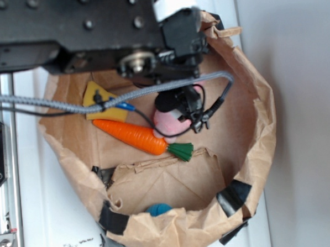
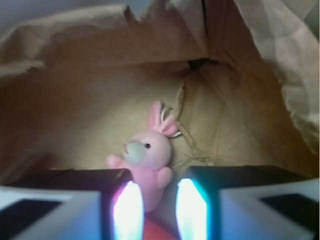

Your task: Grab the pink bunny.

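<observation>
Brown paper forms one torn, open bag (image 1: 253, 124) lying on the white counter (image 1: 49, 229), patched with black tape along its edge. Counted from left to right inside it in the exterior view: one yellow flat piece (image 1: 91, 97), one orange carrot (image 1: 129, 135) with a green top lying on a slant, and one pink bunny (image 1: 167, 122) just right of the carrot's thick middle, partly covered by the hand (image 1: 180, 103). One blue object (image 1: 158, 209) shows at the bag's near rim; what it is cannot be told.

The black arm (image 1: 71, 29) reaches in from the upper left, with a grey braided cable (image 1: 53, 101) running across the bag's mouth.

In the wrist view the bunny (image 2: 146, 162) lies on the bag's paper floor, its two darker-pink ears pointing up and to the right, its whitish face turned left. The hand (image 2: 154, 210) is parted, its two glowing fingertips (image 2: 127, 207) spread a little wider than the bunny's lower body, which sits between them. The left tip appears just beside the plush; whether it touches cannot be told. Nothing is gripped.
</observation>
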Available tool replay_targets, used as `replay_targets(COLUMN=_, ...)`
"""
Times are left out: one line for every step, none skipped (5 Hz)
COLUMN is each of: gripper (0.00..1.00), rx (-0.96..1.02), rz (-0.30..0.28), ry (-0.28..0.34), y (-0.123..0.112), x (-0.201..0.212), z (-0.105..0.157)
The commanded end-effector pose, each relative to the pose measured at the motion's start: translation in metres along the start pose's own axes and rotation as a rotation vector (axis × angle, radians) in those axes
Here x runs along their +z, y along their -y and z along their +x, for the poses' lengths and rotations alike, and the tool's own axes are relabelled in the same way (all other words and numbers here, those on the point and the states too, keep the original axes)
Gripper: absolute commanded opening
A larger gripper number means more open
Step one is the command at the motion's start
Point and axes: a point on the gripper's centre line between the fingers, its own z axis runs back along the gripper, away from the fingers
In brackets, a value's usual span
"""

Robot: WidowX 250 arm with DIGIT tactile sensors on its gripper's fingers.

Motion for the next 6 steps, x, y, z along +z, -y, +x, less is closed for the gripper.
replay_targets(gripper=1.00, rx=0.025, rz=-0.045, ry=-0.018, y=-0.007, x=-0.007, z=0.013)
replay_targets(gripper=1.00, rx=0.027, rz=-0.081, ry=-0.124, y=-0.003, x=-0.018, z=0.010)
replay_targets(gripper=1.00, rx=-0.006, rz=-0.035, ry=-0.142, y=0.002, x=-0.037, z=0.002)
replay_targets(gripper=1.00, rx=-0.040, rz=0.012, ry=-0.136, y=-0.029, x=-0.041, z=-0.040)
replay_targets(gripper=1.00, rx=-0.068, rz=0.006, ry=-0.123, y=-0.038, x=-0.048, z=-0.052)
replay_targets(gripper=1.00, rx=-0.080, rz=0.007, ry=-0.109, y=-0.049, x=-0.051, z=-0.062)
